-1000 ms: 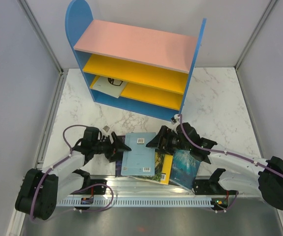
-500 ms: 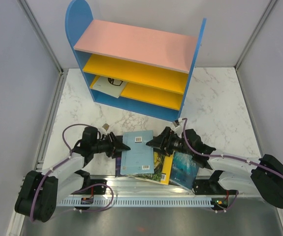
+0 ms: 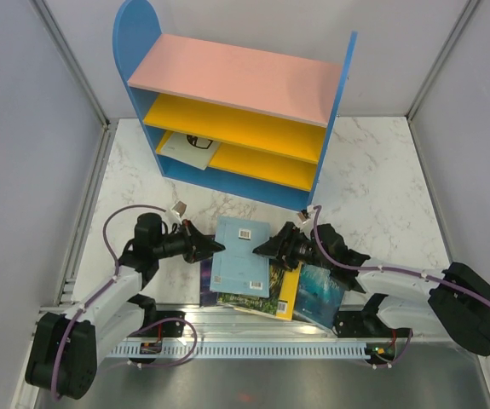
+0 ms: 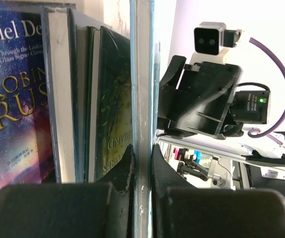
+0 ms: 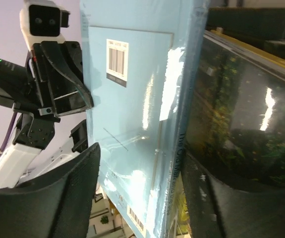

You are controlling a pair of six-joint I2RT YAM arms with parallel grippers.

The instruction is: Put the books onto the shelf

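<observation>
Light blue book (image 3: 242, 257), held above the books (image 3: 306, 294) lying on the table (image 3: 372, 183) before the shelf (image 3: 134, 51), with the left end effector (image 3: 214, 246) clamped on one edge and the right end effector (image 3: 262, 249) wide at the other.

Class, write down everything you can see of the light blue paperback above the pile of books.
The light blue paperback is thin, with a glossy cover. It has a white barcode label near its far edge and dark lettering down its spine. It is held barcode side up, above the pile of other books. The left gripper is shut on its left edge. The right gripper is open, with one finger on each side of the spine edge.
</observation>
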